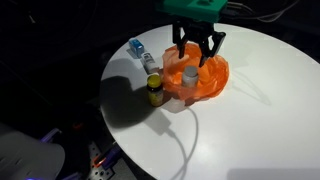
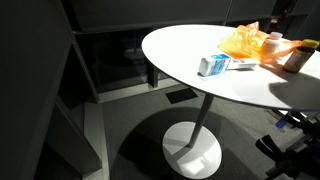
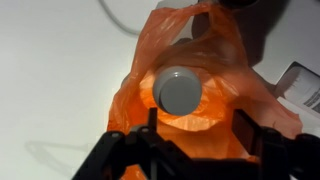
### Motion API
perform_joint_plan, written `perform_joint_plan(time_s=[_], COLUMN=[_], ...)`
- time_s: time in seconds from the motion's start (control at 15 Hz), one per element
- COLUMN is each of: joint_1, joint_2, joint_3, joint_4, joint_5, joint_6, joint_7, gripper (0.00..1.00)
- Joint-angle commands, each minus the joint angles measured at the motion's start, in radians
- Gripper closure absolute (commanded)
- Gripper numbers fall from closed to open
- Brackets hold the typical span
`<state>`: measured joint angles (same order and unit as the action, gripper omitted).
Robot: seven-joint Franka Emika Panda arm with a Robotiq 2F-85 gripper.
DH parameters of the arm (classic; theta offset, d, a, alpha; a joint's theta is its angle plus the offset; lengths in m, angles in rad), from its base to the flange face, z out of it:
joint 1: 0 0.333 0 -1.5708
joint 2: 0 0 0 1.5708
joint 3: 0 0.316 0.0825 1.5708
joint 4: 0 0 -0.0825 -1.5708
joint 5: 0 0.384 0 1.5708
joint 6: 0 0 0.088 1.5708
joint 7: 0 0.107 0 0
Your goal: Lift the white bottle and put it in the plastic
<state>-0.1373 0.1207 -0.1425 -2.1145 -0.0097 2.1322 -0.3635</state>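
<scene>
The white bottle (image 1: 189, 73) stands upright inside the orange plastic bag (image 1: 208, 80) on the round white table (image 1: 250, 120). In the wrist view its grey-white cap (image 3: 178, 92) shows in the bag's opening (image 3: 200, 50). My gripper (image 1: 198, 45) hangs just above the bag, fingers spread and empty; in the wrist view its fingers (image 3: 195, 122) flank the space below the cap without touching it. The bag (image 2: 243, 42) and bottle (image 2: 272, 43) also show in an exterior view, where the gripper is out of view.
A small dark jar with a yellow label (image 1: 154, 90) stands beside the bag. A blue and white box (image 1: 137, 48) and a small item (image 1: 149, 63) lie further back; the box also shows in an exterior view (image 2: 213, 65). A cable's shadow falls across the table.
</scene>
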Motion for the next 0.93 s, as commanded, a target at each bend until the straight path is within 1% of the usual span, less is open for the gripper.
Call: perform_joint_plan(time_s=[0.0,0.2,0.53,0.67,0.73,0.8,0.87], joint_1=[0.005,0.015,0.029,0.033,0.035,0.034,0.036], joint_2=[-0.094,-0.157,-0.239,-0.26,-0.267,-0.234,-0.241], joint_3=[0.02,0.029,0.033,0.031,0.029,0.026,0.026], joint_4=[-0.032,-0.039,-0.028,-0.028,-0.03,-0.012,-0.013], joint_5=[-0.024,-0.016,-0.01,-0.003,0.01,-0.001,-0.001], joint_6=[-0.048,-0.124,-0.286,-0.331,-0.357,-0.324,-0.34], joint_7=[-0.005,0.0,0.037,0.035,0.012,0.013,0.013], gripper=[0.0,0.0,0.0,0.0,0.0,0.0,0.0])
